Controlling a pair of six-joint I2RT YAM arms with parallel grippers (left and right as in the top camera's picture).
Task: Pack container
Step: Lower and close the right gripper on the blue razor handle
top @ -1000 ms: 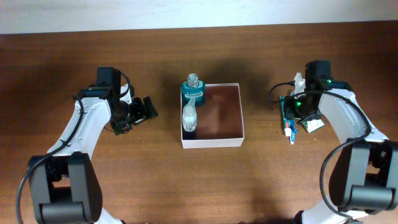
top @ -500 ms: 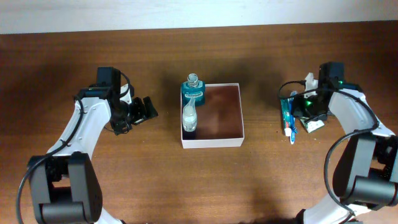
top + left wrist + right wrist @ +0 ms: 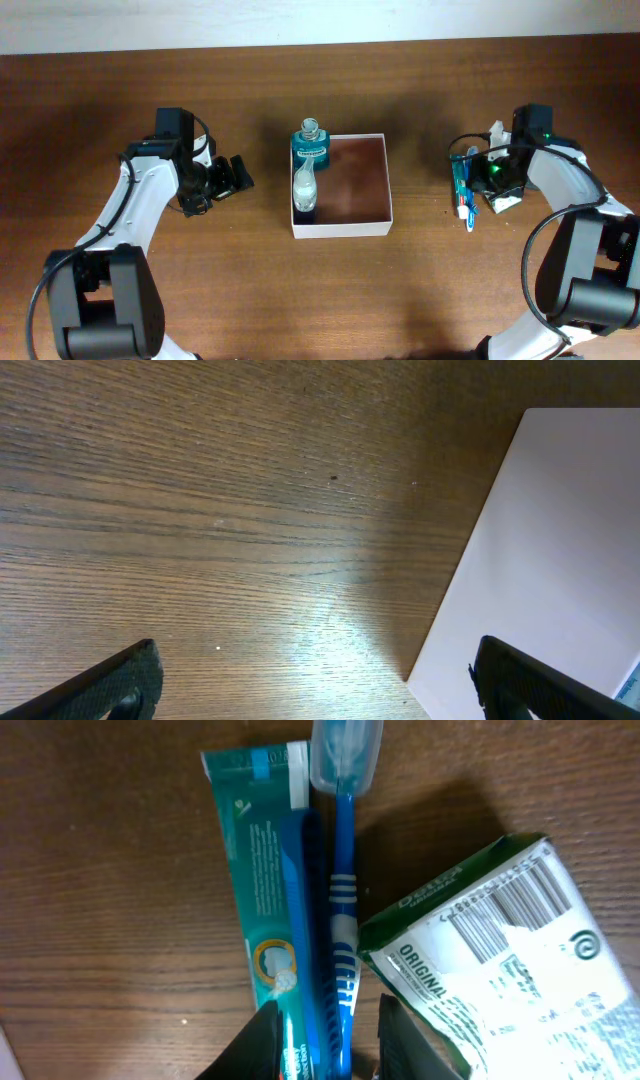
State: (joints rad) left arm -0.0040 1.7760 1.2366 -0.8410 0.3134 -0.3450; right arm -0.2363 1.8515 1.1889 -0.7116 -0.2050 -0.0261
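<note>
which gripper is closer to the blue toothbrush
Right. The right gripper is over the toothbrush, with its fingers on either side of the handle. The left gripper hangs open beyond the white container, on the far side from the toothbrush.

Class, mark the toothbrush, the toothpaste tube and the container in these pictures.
toothbrush (image 3: 343, 890): right wrist view, blue handle.
toothpaste tube (image 3: 255, 850): right wrist view, teal body.
container (image 3: 341, 228): overhead view, near white wall.
</note>
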